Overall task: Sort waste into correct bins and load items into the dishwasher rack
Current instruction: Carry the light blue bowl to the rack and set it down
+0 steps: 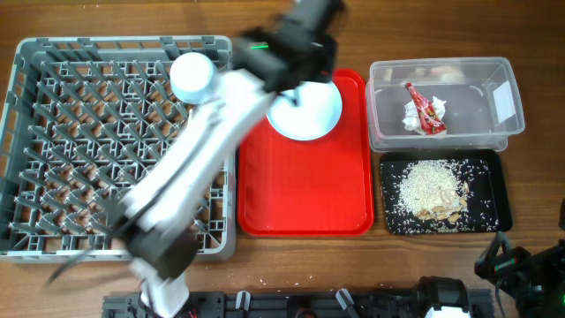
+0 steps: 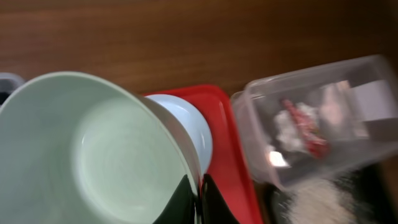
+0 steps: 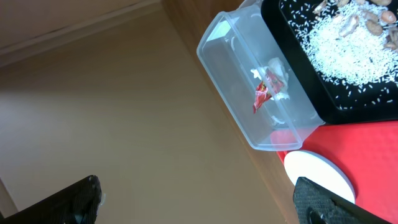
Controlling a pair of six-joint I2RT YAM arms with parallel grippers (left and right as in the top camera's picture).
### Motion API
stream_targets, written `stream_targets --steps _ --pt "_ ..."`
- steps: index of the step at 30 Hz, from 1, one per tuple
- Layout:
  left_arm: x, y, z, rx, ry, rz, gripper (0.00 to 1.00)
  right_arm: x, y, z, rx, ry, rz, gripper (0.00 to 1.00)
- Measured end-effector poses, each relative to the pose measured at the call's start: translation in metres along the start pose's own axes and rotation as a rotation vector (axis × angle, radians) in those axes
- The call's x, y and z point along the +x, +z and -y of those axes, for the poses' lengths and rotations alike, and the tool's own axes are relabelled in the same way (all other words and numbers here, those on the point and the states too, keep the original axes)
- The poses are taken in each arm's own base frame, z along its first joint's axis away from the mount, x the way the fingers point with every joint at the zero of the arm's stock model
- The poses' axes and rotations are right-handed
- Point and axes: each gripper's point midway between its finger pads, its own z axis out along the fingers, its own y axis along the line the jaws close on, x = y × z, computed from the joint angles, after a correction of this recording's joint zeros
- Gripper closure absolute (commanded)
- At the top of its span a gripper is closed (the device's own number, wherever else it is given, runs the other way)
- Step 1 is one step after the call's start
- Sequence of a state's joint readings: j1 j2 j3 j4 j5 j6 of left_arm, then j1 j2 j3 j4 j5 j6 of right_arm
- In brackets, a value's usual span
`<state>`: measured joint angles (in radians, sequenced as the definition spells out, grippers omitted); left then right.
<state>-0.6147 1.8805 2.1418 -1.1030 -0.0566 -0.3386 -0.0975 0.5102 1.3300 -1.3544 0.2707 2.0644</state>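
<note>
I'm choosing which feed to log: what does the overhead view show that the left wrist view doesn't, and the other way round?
Only overhead: most of the rack and the left arm stretched across it. Only left wrist: the cup, seen from inside, its wall between the left pincer's fingers. Both: the plate on the red tray, the tub holding the wrapper and napkin, and the rice.
</note>
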Motion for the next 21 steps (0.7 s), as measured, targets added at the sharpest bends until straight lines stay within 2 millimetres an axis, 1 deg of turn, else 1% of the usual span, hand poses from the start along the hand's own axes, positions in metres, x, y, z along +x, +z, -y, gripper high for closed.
stream_targets --steps 1,2,4,6,7,8,11,13,14,17,19,21 --pt "-0.009 -0.036 -0.007 0.027 -0.021 0.042 0.96 0.0 0.0 0.0 0.0 0.0 0.0 0.0" --pt "-0.012 -0.068 -0.017 0.05 -0.047 0.056 0.96 0.0 0.0 0.0 0.0 0.0 0.0 0.0" --pt "-0.007 -0.105 -0.043 0.075 -0.095 0.043 0.96 0.0 0.0 0.0 0.0 0.0 0.0 0.0" --pt "0.006 -0.118 -0.066 0.111 -0.133 -0.025 0.96 0.0 0.0 0.0 0.0 0.0 0.0 0.0" --pt "0.013 -0.119 -0.073 0.127 -0.145 -0.066 0.96 0.0 0.0 0.0 0.0 0.0 0.0 0.0" --pt "0.023 -0.115 -0.082 0.162 -0.161 -0.131 0.96 0.0 0.0 0.0 0.0 0.0 0.0 0.0" --pt "0.048 -0.088 -0.1 0.28 -0.204 -0.31 0.96 0.0 0.0 0.0 0.0 0.0 0.0 0.0" --pt "0.069 -0.069 -0.111 0.429 -0.267 -0.432 0.96 0.0 0.0 0.0 0.0 0.0 0.0 0.0" --pt "0.075 -0.064 -0.114 0.482 -0.293 -0.457 0.96 0.0 0.0 0.0 0.0 0.0 0.0 0.0" --pt "0.083 -0.055 -0.135 0.664 -0.402 -0.44 0.96 0.0 0.0 0.0 0.0 0.0 0.0 0.0" --pt "0.088 -0.051 -0.149 0.737 -0.468 -0.402 0.96 0.0 0.0 0.0 0.0 0.0 0.0 0.0" --pt "0.097 -0.044 -0.163 0.776 -0.528 -0.375 0.96 0.0 0.0 0.0 0.0 0.0 0.0 0.0"
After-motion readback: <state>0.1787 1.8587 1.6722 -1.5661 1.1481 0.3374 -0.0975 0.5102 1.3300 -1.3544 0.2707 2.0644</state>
